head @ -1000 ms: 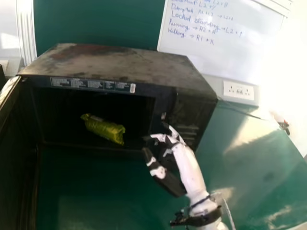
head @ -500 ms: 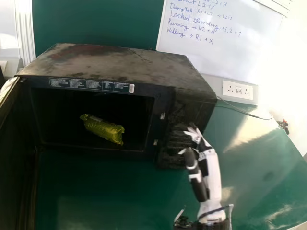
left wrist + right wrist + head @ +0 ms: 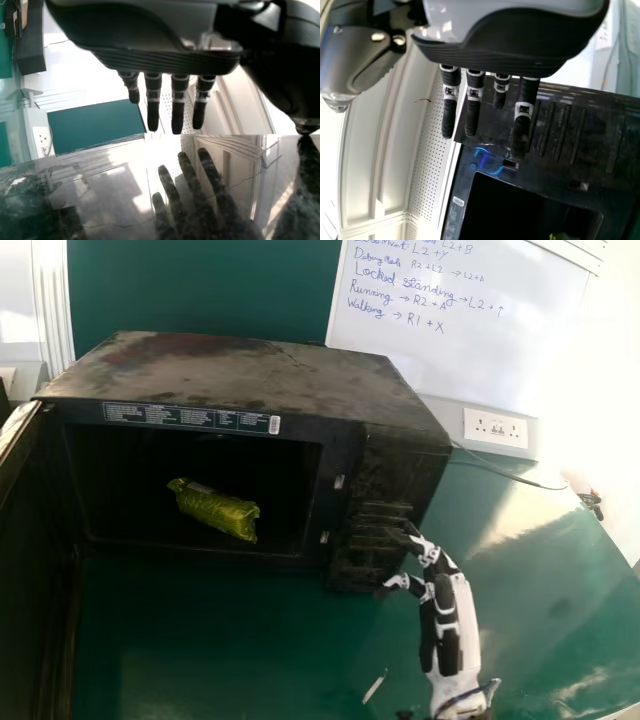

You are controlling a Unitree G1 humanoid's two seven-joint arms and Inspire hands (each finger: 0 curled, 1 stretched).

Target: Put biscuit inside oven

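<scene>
The biscuit packet (image 3: 215, 512), in a yellow-green wrapper, lies slantwise inside the black oven (image 3: 345, 485); a bit of the packet (image 3: 560, 236) shows in the right wrist view. The oven's door stands open at the left. My right hand (image 3: 447, 625) is open and holds nothing, in front of the oven's right-hand panel and right of the cavity. In the right wrist view, the fingers of my right hand (image 3: 472, 102) extend over the dark panel. My left hand (image 3: 178, 102) is open with straight fingers beside a glossy, reflecting surface (image 3: 115, 190).
The oven rests on a green table (image 3: 230, 640). A whiteboard (image 3: 460, 330) and a socket panel (image 3: 496, 428) are behind it, with a cable (image 3: 510, 476) running over the table at the right.
My right hand has moved right, away from the cavity's edge, and then nearer the table's front. The packet and the oven have stayed where they were.
</scene>
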